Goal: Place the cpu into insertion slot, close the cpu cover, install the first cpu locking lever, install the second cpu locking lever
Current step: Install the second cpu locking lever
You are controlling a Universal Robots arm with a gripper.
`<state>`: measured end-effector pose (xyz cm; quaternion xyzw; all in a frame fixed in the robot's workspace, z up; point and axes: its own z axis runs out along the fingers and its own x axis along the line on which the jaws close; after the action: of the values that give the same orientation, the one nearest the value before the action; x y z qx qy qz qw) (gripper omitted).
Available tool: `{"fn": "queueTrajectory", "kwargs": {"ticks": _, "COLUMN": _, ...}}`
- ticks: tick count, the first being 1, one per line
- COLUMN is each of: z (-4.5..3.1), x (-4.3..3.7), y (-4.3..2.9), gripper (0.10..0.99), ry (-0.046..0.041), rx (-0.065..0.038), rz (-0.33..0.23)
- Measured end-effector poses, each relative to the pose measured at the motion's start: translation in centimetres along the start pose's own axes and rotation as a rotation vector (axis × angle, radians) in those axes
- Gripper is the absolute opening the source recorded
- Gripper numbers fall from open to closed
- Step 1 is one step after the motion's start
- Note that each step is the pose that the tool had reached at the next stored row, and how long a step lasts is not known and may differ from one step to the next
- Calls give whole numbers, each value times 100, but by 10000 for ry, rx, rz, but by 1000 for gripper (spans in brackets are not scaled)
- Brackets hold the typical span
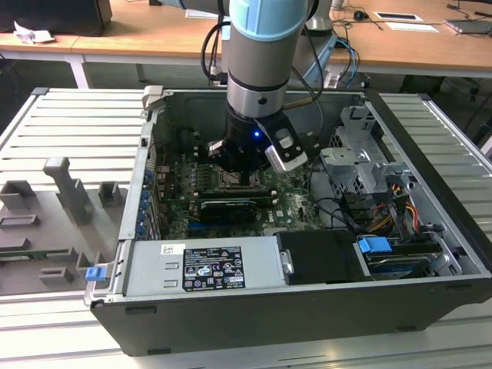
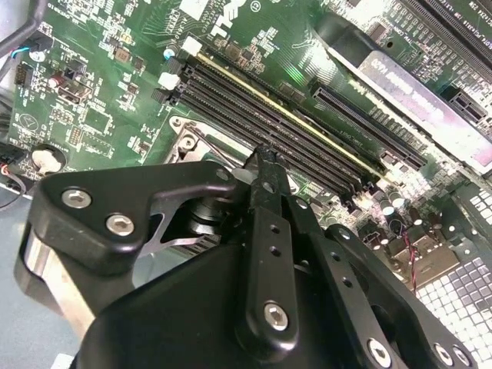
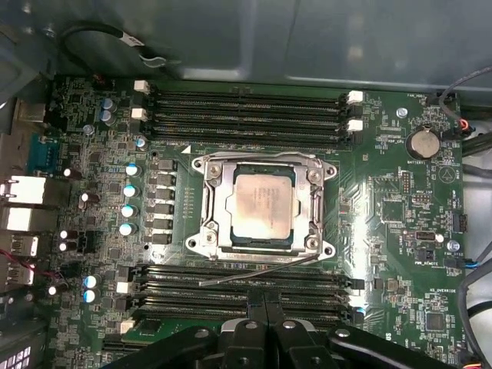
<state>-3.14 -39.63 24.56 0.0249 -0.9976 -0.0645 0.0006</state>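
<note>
The cpu [image 3: 264,201] lies flat in the insertion slot [image 3: 201,166], its silvery-beige face showing through the cut-out of the cpu cover [image 3: 224,209]. The cover lies down flat over it. One thin wire locking lever [image 3: 254,272] runs slanted along the socket side nearest my fingers. A second lever [image 3: 261,156] lies along the far side. My gripper [image 3: 265,301] is shut, with its fingertips together just off the socket's near edge, over the memory slots. In the second wrist view the fingertips [image 2: 266,163] sit beside the socket corner [image 2: 187,142]. In the exterior view the gripper [image 1: 243,181] is low over the motherboard.
Long black memory slots [image 3: 246,108] flank the socket on both sides. A graphics card [image 1: 228,209], the power supply [image 1: 204,265], a drive cage [image 1: 361,165] and loose cables [image 1: 392,207] crowd the open case. Its walls [image 1: 146,154] rise around the board.
</note>
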Motion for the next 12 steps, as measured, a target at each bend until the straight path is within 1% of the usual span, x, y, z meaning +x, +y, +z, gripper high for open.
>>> {"fn": "queueTrajectory", "kwargs": {"ticks": 4, "z": 8, "x": 10, "y": -1, "gripper": 106, "ry": -1, "rx": -19, "rz": -1}}
{"fn": "queueTrajectory", "kwargs": {"ticks": 5, "z": 15, "x": 15, "y": -1, "gripper": 106, "ry": -1, "rx": -47, "rz": -5}}
{"fn": "queueTrajectory", "kwargs": {"ticks": 6, "z": 19, "x": 17, "y": 0, "gripper": 106, "ry": -4, "rx": -121, "rz": -16}}
{"fn": "queueTrajectory", "kwargs": {"ticks": 7, "z": 22, "x": 20, "y": 2, "gripper": 106, "ry": -9, "rx": -243, "rz": -24}}
{"fn": "queueTrajectory", "kwargs": {"ticks": 9, "z": 26, "x": 24, "y": 4, "gripper": 106, "ry": -18, "rx": -414, "rz": -28}}
{"fn": "queueTrajectory", "kwargs": {"ticks": 11, "z": 32, "x": 38, "y": 4, "gripper": 106, "ry": -47, "rx": -983, "rz": -31}}
{"fn": "queueTrajectory", "kwargs": {"ticks": 12, "z": 33, "x": 47, "y": 4, "gripper": 106, "ry": -48, "rx": -1031, "rz": -31}}
